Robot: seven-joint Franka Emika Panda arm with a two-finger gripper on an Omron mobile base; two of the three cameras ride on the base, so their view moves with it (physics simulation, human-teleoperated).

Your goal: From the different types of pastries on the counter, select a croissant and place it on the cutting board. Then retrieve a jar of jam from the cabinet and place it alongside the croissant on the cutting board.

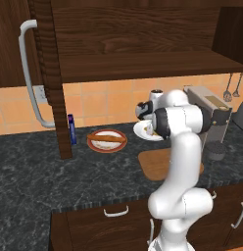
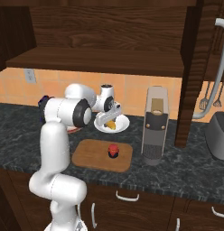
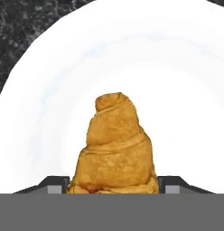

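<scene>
The tool (image 3: 113, 184) is down over a white plate (image 3: 186, 90) on the dark marbled desk (image 1: 35, 166), its two dark fingertips (image 3: 55, 184) standing on either side of the croissant (image 3: 114, 149). The pastry lies on the plate between them, its golden-brown folds tapering away from the camera. The jaws sit close against its wide end, but whether they press on it I cannot tell.

From the right base view the same white plate (image 2: 123, 125) shows behind the cutting board (image 2: 93, 153), with the yellow croissant (image 2: 111, 125) on it just under the tool (image 2: 109, 118). The board lies flat near the desk's front edge and carries the jar of jam (image 2: 113, 150), small, dark-bodied and red-topped, standing toward the board's right half.

A second, red-rimmed plate (image 1: 95, 145) holds the long orange-brown stick-shaped pastry (image 1: 107, 138), lying across it. A slim blue bottle (image 1: 72, 129) stands just beside the open cabinet (image 1: 143, 49) door. A coffee machine (image 2: 155, 131) stands right of the board.
</scene>
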